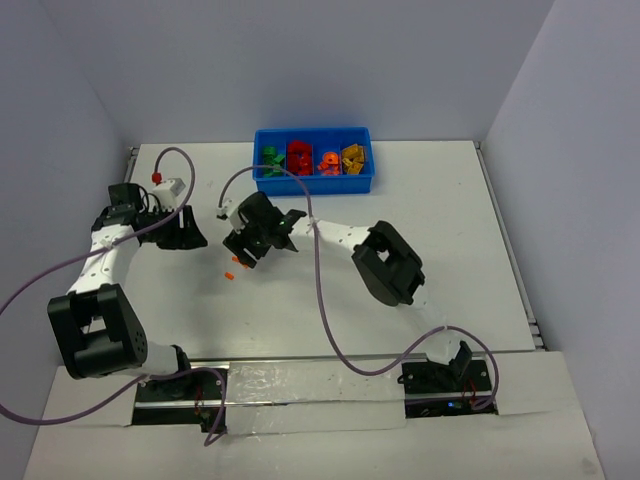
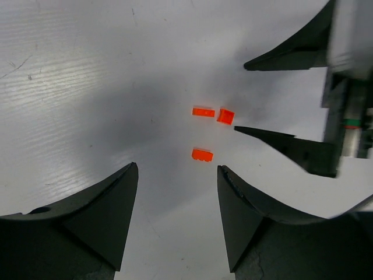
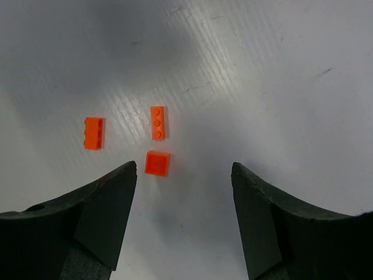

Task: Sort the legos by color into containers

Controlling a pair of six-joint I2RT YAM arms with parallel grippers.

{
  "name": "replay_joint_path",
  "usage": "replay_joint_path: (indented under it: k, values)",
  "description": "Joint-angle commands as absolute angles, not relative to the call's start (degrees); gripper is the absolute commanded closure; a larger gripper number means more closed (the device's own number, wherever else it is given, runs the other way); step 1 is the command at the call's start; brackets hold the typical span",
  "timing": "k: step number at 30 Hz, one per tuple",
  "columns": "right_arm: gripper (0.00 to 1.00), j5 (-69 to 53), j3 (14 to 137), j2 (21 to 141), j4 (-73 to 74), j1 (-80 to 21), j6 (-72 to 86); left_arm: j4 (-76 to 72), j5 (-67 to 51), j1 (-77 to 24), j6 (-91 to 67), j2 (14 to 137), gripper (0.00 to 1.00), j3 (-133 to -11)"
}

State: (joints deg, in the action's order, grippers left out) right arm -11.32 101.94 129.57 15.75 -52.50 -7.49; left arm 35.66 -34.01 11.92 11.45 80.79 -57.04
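Table white; blue tray at far edge, w/ sorted legos green, red, orange, yellow (one colour per compartment). Right gripper jaws wide, empty, above three loose orange legos lying mid-table; left gripper likewise wide, empty, near them.
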Motion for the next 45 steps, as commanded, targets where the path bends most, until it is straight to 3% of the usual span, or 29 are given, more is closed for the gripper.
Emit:
replay_joint_path:
  k: [1, 6, 14, 29, 39, 45]
  values:
    - [0.27, -10.3, 107.4, 132.5, 19.7, -53.9, -7.6, 34.4, -36.1, 12.7, 10.6, 80.4, 0.34, -60.2]
    - [0.32, -10.0, 108.0, 134.6, 20.2, -54.1, -8.1, 34.8, -36.2, 13.1, 11.1, 80.8, 0.34, -60.9]
    - [0.51, -8.5, 106.1, 135.8, 19.4, -54.5, -9.6, 34.9, -36.1, 14.0, 11.9, 81.6, 0.34, -61.8]
    - [0.60, -6.4, 105.3, 136.6, 17.5, -56.3, -10.1, 34.7, -35.5, 14.5, 12.7, 82.1, 0.34, -61.6]
    - [0.81, -5.5, 104.1, 135.6, 17.1, -56.3, -10.0, 35.1, -35.6, 14.6, 12.7, 82.9, 0.34, -62.5]
    - [0.92, -5.3, 96.2, 128.3, 14.6, -55.6, -9.6, 35.6, -36.5, 13.9, 13.4, 83.3, 0.33, -61.3]
